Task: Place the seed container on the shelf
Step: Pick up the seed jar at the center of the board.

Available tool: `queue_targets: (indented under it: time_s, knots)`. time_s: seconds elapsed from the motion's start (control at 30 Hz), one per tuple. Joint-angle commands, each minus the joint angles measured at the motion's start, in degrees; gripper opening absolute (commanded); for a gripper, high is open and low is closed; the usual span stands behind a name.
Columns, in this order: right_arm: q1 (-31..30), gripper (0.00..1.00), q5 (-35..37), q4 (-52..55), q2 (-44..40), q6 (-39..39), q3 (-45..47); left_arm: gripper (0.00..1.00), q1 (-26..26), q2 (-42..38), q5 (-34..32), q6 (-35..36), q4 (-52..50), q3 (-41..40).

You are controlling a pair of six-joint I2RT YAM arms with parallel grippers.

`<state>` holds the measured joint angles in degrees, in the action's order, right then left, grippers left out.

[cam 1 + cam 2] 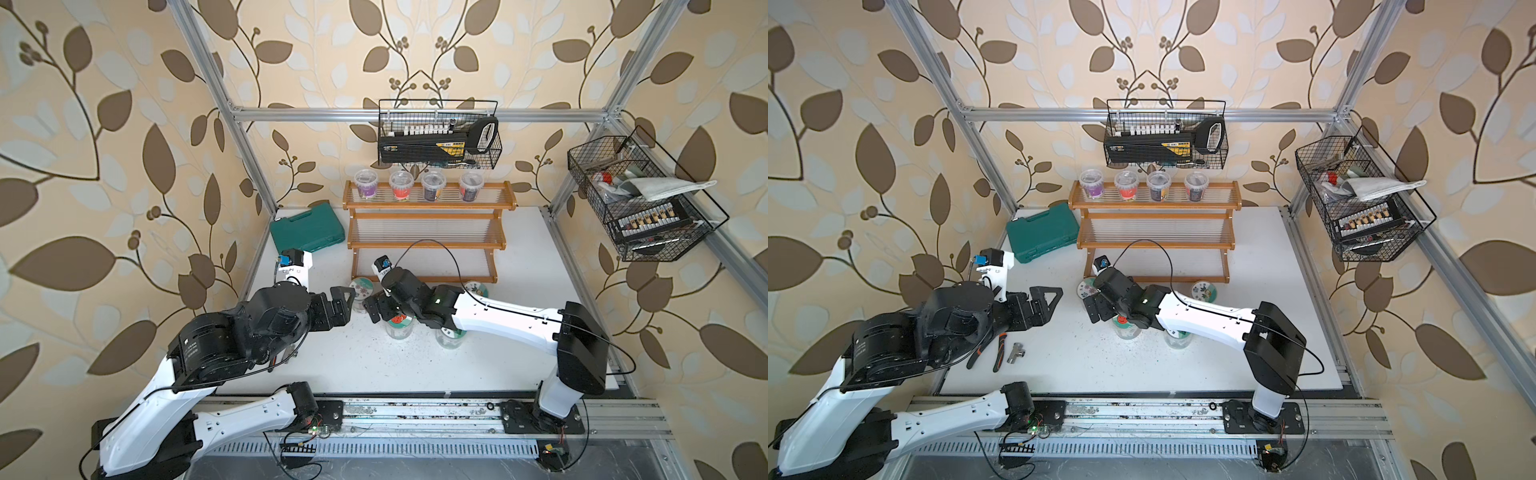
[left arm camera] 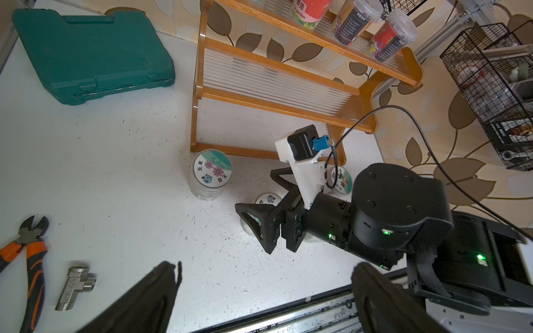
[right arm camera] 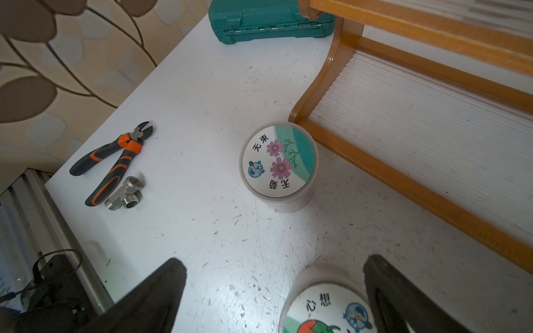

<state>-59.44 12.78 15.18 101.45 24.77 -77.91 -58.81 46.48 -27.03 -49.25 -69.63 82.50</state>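
White-lidded seed container (image 3: 326, 308) sits below the wide-spread fingers of the right end effector (image 3: 274, 259), nearer one finger.

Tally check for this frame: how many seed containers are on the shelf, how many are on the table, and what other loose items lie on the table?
Shelved seed containers: 4
Tabletop seed containers: 4
Green tool case: 1
Pliers: 1
Metal pipe fitting: 1
Total: 11
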Motion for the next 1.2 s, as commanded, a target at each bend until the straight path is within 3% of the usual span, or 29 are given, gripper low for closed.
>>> queue_targets:
  time_s: [0.0,0.43,0.67,1.17]
  knots:
    - [-0.4,0.99,1.4,0.0,4.0,-1.2,-3.9,0.98,0.5,-0.4,-2.1,1.5,0.3,-0.6]
    - [-1.0,0.99,4.3,3.2,16.9,-3.9,-15.7,0.98,0.5,0.8,-1.4,2.1,1.0,-0.7]
    - [-0.4,0.99,9.1,10.5,22.6,-4.7,-23.5,0.98,0.5,0.5,-0.6,1.8,2.9,-2.1]
    - [2.9,0.99,0.6,10.9,26.4,-3.3,-27.1,0.98,0.6,0.9,-1.3,2.1,3.0,-2.3]
